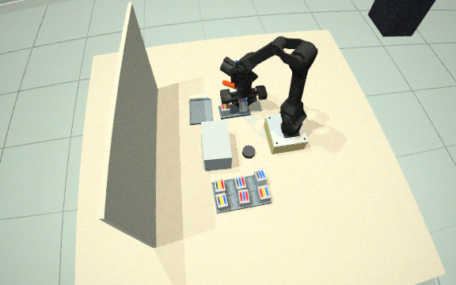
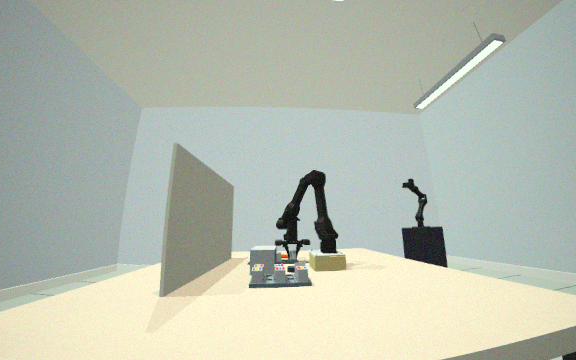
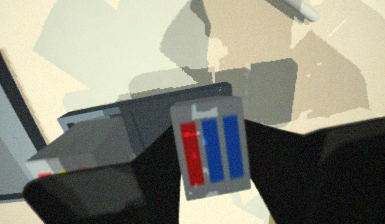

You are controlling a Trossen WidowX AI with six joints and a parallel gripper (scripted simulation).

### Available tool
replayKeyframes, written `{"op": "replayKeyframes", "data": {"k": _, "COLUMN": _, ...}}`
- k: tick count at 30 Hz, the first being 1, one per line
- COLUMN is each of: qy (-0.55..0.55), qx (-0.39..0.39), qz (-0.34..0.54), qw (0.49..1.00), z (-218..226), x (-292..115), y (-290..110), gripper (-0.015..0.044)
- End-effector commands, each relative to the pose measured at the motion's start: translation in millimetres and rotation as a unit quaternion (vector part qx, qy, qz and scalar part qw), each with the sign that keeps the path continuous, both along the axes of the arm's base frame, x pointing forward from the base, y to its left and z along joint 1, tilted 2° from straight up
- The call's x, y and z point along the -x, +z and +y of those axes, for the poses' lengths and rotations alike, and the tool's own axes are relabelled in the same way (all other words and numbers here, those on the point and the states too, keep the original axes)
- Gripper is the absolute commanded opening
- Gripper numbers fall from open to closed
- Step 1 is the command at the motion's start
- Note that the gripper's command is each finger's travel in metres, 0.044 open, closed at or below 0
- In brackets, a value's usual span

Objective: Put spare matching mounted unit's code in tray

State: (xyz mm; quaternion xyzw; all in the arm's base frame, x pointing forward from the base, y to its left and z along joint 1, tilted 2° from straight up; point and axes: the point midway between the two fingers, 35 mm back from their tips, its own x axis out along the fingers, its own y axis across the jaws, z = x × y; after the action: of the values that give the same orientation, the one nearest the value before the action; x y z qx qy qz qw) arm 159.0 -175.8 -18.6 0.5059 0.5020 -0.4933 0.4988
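Observation:
A grey unit (image 3: 213, 150) (image 1: 243, 103) with one red and two blue stripes stands at the right end of a small dark rack (image 3: 160, 112) (image 1: 234, 115). My gripper (image 3: 201, 125) (image 2: 293, 256) is shut on this unit, with a black finger against each side. A second grey unit (image 3: 88, 142) (image 1: 226, 107) with red and yellow stripes stands at the rack's left end, beside my left finger. The empty grey tray (image 1: 200, 111) (image 3: 7, 155) lies just left of this rack. A larger rack (image 1: 231, 198) (image 2: 280, 285) at the front holds several striped units. The gripped unit's striped code is readable: red, blue, blue.
A tall grey panel (image 1: 133, 131) (image 2: 198, 225) stands left of the tray. A pale grey box (image 1: 216, 139) stands between the tray and the larger rack. A black disc (image 1: 248, 151) lies right of the box. An orange thing (image 1: 228, 84) lies behind the small rack.

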Motion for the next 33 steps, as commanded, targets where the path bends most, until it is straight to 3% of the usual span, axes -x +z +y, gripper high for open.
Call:
{"op": "replayKeyframes", "data": {"k": 1, "qy": 0.0, "qx": 0.0, "qz": 0.0, "qw": 1.0, "z": 0, "x": 0, "y": 0, "gripper": 0.0103}}
{"op": "replayKeyframes", "data": {"k": 6, "qy": 0.0, "qx": 0.0, "qz": 0.0, "qw": 1.0, "z": 0, "x": 0, "y": 0, "gripper": 0.0}}
{"op": "replayKeyframes", "data": {"k": 14, "qy": 0.0, "qx": 0.0, "qz": 0.0, "qw": 1.0, "z": 0, "x": 0, "y": 1, "gripper": 0.0}}
{"op": "replayKeyframes", "data": {"k": 25, "qy": 0.0, "qx": 0.001, "qz": 0.0, "qw": 1.0, "z": -2, "x": 0, "y": 75, "gripper": 0.0}}
{"op": "replayKeyframes", "data": {"k": 33, "qy": 0.0, "qx": 0.001, "qz": 0.0, "qw": 1.0, "z": -2, "x": 0, "y": 80, "gripper": 0.0}}
